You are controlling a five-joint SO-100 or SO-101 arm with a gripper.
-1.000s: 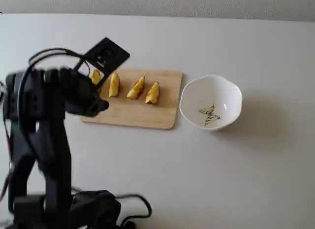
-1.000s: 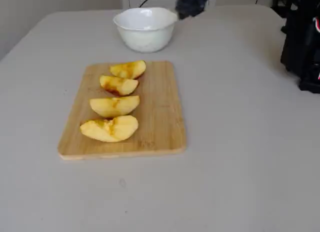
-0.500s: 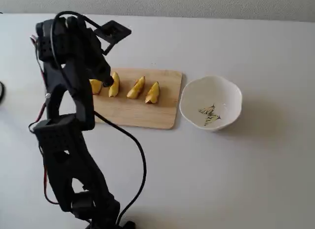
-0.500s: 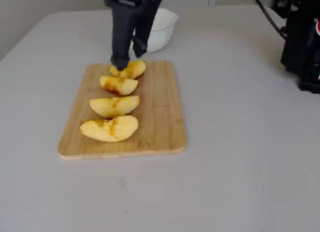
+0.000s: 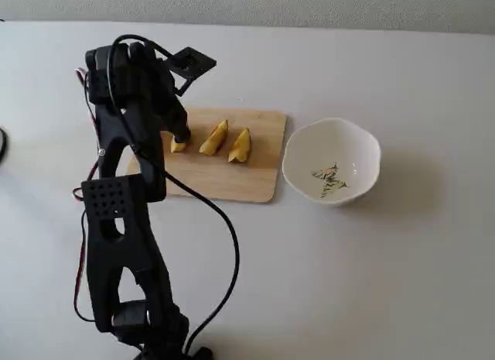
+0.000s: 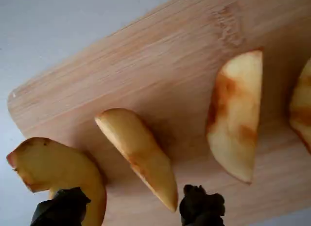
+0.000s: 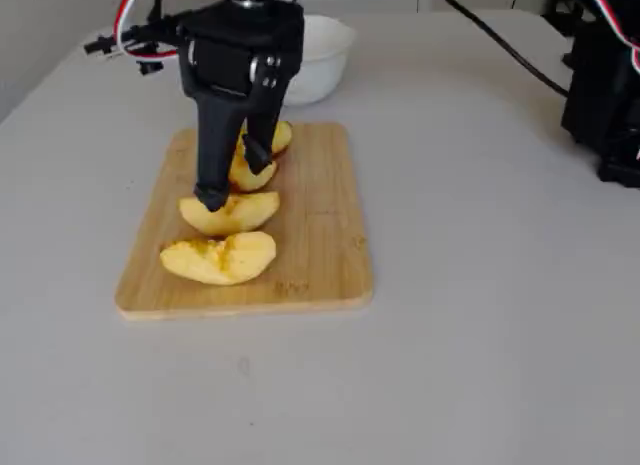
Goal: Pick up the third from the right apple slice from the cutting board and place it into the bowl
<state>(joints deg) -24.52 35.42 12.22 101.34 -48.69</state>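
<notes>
Several apple slices lie in a row on the tan cutting board (image 5: 232, 182). In the wrist view my gripper (image 6: 132, 211) is open, its dark fingertips (image 6: 201, 206) either side of the near tip of a narrow apple slice (image 6: 141, 155). That slice is third from the right there, with a chunkier slice (image 6: 58, 172) to its left and two more (image 6: 235, 114) to its right. In a fixed view the gripper (image 5: 182, 135) covers most of this slice (image 5: 179, 145). In the other fixed view the gripper (image 7: 234, 181) stands low over the slice (image 7: 235, 215). The white bowl (image 5: 305, 147) is empty.
The bowl stands just right of the board in a fixed view and behind it in the other (image 7: 330, 45). My black arm (image 5: 124, 221) and its cables cover the board's left end. A black device (image 7: 605, 85) stands at the right edge.
</notes>
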